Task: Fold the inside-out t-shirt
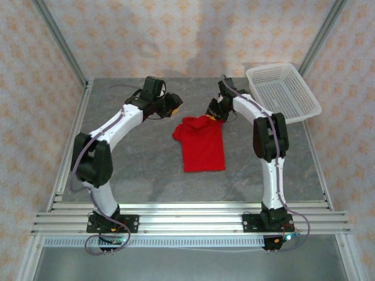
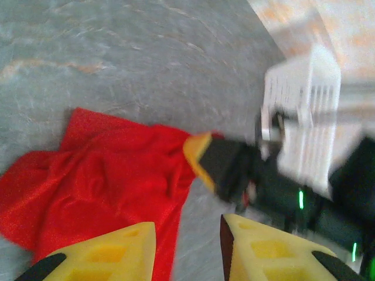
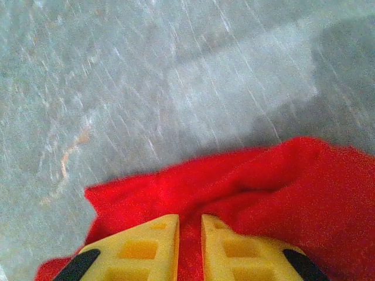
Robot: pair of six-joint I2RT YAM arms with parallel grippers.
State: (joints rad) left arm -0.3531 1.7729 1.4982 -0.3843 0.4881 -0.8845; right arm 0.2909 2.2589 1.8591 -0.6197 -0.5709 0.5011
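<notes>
The plain bright red t-shirt (image 1: 201,146) lies near the centre of the table (image 1: 146,175), in a roughly square shape. Its 6 o'clock end is flat, its 12 o'clock end wider and rumpled.

t-shirt (image 1: 202,146) mid table (image 1: 146,175) | basket (image 1: 285,92) far-right corner | right claw (image 1: 211,114) at t-shirt's far edge
</notes>
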